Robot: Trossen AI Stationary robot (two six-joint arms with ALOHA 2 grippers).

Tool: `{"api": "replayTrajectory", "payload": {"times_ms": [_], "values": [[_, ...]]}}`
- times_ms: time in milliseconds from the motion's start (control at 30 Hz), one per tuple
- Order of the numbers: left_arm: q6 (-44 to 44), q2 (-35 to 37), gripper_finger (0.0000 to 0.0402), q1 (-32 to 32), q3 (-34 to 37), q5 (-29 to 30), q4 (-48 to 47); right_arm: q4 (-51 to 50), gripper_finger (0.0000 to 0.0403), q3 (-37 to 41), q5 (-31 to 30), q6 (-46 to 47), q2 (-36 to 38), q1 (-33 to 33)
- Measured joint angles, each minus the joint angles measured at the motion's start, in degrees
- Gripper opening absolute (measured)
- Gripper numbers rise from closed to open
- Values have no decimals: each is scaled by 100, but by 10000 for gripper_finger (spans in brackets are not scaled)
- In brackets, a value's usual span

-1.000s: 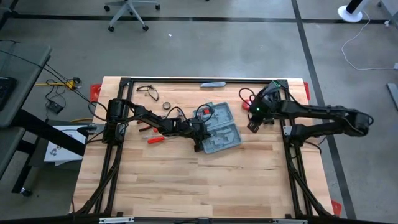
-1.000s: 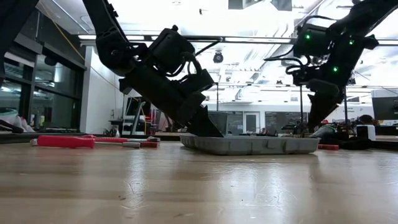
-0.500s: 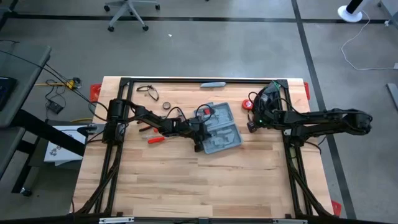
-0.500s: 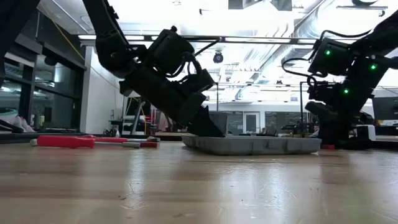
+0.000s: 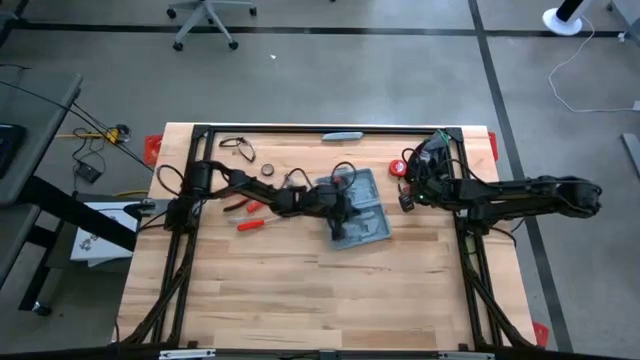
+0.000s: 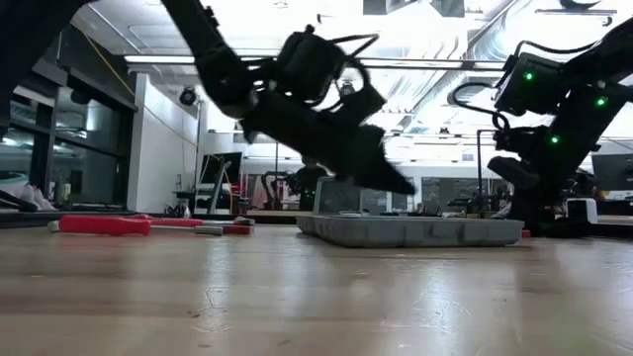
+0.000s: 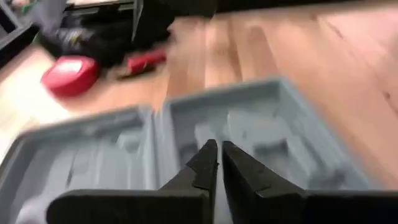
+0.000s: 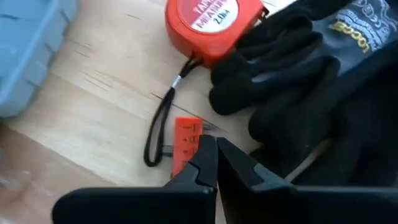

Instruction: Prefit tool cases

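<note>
The blue-grey tool case (image 5: 360, 208) lies open and flat on the table, moulded insides up (image 7: 249, 124), a low tray in the low view (image 6: 410, 230). My left gripper (image 7: 217, 149) is shut and hangs slanting just above the case's inside (image 6: 407, 188), clear of it. My right gripper (image 8: 215, 146) is shut, down at the table right of the case (image 5: 407, 203), its tips at a small red piece (image 8: 185, 144) beside a red tape measure (image 8: 208, 22) and black gloves (image 8: 311, 81). My right gripper's shut tips stand at the edge of the small red piece (image 8: 189, 134), coming from above at a slant. Whether they touch it or hold any of it, I cannot tell; the fingers cover that spot.
Red-handled tools (image 5: 250, 222) (image 6: 104, 225) lie on the table left of the case, under the left arm. A slim grey-blue bar (image 5: 342, 135), a wire loop (image 5: 238, 148) and a small round part (image 5: 268, 170) lie near the far edge. The near half is bare wood.
My left gripper has risen off the case's left end and gone toward the table's right edge, over the case's inside. The case has slid a little to the right. My right gripper has come down to the table beside the tape measure and rolled about its own line.
</note>
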State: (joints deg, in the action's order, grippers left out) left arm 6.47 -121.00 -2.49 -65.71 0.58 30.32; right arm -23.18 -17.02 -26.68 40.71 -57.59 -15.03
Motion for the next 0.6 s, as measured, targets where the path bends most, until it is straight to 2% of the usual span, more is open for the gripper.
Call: {"api": "replayTrajectory", "payload": {"times_ms": [100, 267, 333, 600], "values": [[19, -415, 16, 8, -517, -234, -46, -32, 0, 0, 68, 1, -90, -9], [125, -1098, 16, -25, -1344, -166, -951, -58, 0, -2, 545, 89, -275, 69], [179, -1209, 16, -57, -1490, -158, -1218, -78, 0, -2, 790, 201, -336, 234], [167, -1103, 16, -415, -1376, -184, -1654, -107, 0, 0, 683, 1179, -391, 1411]]}}
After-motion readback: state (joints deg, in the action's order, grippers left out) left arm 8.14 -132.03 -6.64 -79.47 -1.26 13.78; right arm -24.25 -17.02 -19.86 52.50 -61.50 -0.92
